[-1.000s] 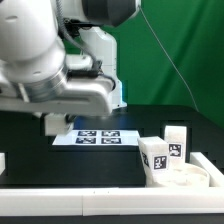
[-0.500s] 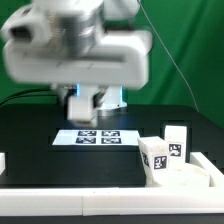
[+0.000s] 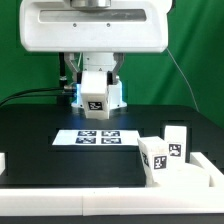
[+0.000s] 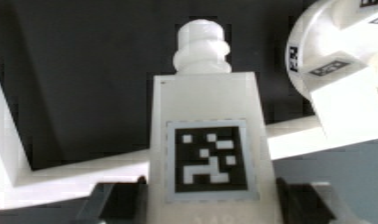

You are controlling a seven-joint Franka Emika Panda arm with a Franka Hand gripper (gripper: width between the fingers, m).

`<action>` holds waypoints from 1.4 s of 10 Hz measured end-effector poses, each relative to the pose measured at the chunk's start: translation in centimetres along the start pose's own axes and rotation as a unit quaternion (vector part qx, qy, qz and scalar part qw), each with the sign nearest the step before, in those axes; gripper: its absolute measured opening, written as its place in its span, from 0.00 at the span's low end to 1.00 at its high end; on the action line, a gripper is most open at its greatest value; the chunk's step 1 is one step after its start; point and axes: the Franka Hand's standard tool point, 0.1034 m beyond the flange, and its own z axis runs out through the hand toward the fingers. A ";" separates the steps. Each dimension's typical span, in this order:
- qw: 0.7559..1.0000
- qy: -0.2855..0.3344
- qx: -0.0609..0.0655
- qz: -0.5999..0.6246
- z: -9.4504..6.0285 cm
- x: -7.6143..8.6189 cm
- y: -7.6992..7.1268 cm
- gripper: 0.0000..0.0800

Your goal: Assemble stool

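My gripper [image 3: 95, 101] is shut on a white stool leg [image 3: 94, 99] with a black-and-white tag. It holds the leg in the air above the front of the table. In the wrist view the leg [image 4: 211, 130] fills the middle between the dark fingers [image 4: 118, 202], its stepped peg end pointing away. The round white seat [image 3: 190, 180] lies at the exterior view's right front, and part of it shows in the wrist view [image 4: 351, 40]. Two more tagged legs [image 3: 155, 158] [image 3: 176, 140] stand upright at the seat.
The marker board [image 3: 96, 137] lies flat on the black table behind the gripper. Long white bars [image 3: 80, 196] edge the table's front and right side. Two bars show in the wrist view [image 4: 22, 140]. A green backdrop and cables are behind the arm.
The arm has swung from the exterior view's left to the middle. The gripper now faces the camera with the tagged leg showing in it. The seat and the two legs have not moved.
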 end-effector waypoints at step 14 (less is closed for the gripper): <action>0.954 0.293 0.025 -0.050 1.4 -1.7 -14.3 0.42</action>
